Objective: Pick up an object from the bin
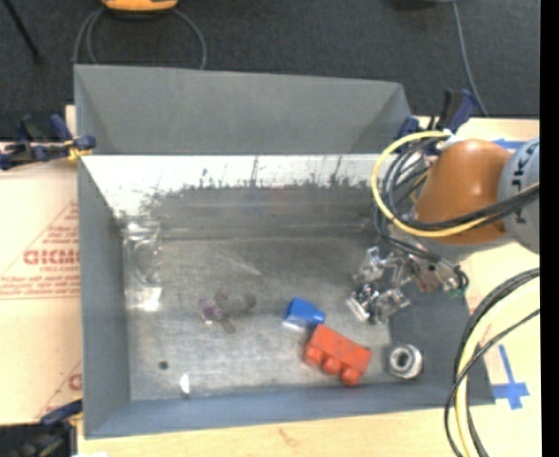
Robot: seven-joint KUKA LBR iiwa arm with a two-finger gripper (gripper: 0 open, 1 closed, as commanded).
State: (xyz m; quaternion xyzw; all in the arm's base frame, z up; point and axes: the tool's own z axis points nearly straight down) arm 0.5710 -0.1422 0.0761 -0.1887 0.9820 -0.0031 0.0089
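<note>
Where gripper hangs at right, grip state indiscernible, red studded brick near it, blue block, silver ring, scuffed grey bin.

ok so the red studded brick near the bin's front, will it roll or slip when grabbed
The red brick looks like rigid moulded plastic, so probably stiff and light. Its blocky shape lies flat, so rolling seems unlikely. Smooth faces might slip, and a push could nudge the blue block beside it.
</note>
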